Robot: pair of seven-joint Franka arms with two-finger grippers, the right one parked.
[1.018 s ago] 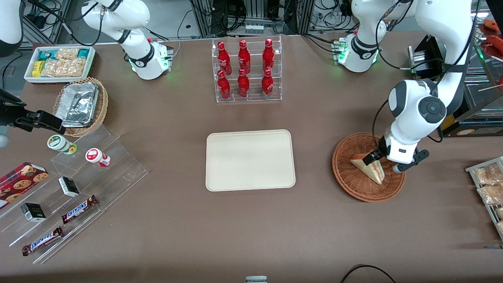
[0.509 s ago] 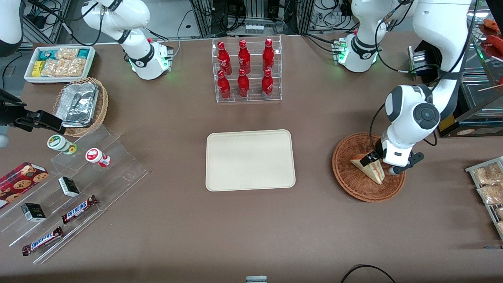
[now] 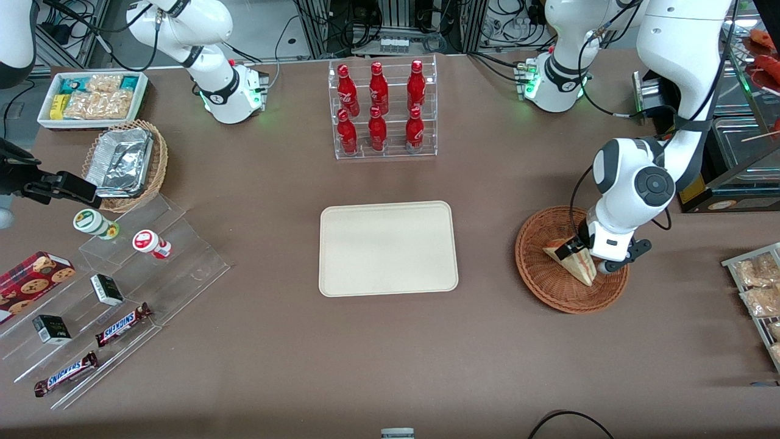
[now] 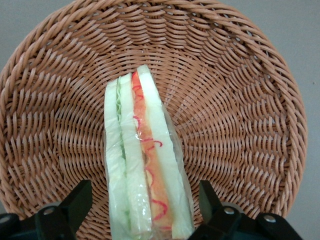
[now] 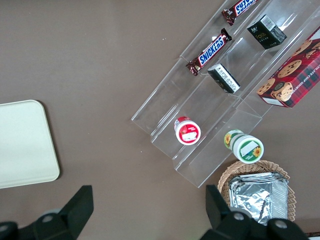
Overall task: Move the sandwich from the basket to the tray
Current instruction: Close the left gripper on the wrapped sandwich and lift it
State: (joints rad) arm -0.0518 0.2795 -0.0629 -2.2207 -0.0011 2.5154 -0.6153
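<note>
The sandwich (image 3: 571,261) is a pale wedge with red and green filling. It lies in the round reddish-brown wicker basket (image 3: 542,274) toward the working arm's end of the table. In the left wrist view the sandwich (image 4: 145,170) stands on edge in the basket (image 4: 240,100). My left gripper (image 3: 586,256) is low over the basket, open, with one finger (image 4: 75,205) on each side of the sandwich and a gap to each. The cream-beige tray (image 3: 388,248) lies flat at the table's middle, bare.
A clear rack of red bottles (image 3: 382,110) stands farther from the front camera than the tray. Snack packets (image 3: 758,286) lie at the working arm's table edge. A tan basket with foil containers (image 3: 125,163) and clear stepped shelves (image 3: 122,292) sit toward the parked arm's end.
My left gripper has come down and shifted slightly toward the tray, so its fingers now straddle the sandwich. The sandwich has not moved.
</note>
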